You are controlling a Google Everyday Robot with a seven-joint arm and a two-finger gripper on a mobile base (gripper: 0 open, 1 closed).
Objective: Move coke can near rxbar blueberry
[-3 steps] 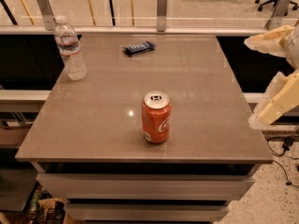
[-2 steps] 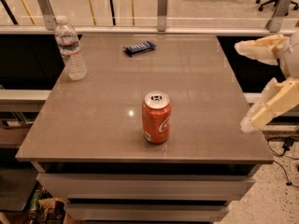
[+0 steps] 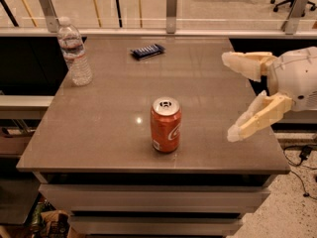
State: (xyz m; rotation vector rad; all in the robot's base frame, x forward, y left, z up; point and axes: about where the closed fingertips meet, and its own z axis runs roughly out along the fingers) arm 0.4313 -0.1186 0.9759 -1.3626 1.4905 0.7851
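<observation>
The coke can (image 3: 166, 125) stands upright near the front middle of the grey table (image 3: 114, 123); it is orange-red with a silver top. The rxbar blueberry (image 3: 147, 51) lies flat in its dark blue wrapper near the table's far edge, well behind the can. My gripper (image 3: 230, 95) reaches in from the right over the table's right side, level with the can and well to its right. Its two cream fingers are spread wide and hold nothing.
A clear plastic water bottle (image 3: 74, 52) stands upright at the table's far left. A glass railing with metal posts (image 3: 171, 10) runs behind the table. Drawers (image 3: 153, 197) sit under the tabletop. Floor and cables lie at the right (image 3: 302, 152).
My gripper has moved left from the right edge of the view in over the table's right side, toward the can. The can, bar and bottle have not moved.
</observation>
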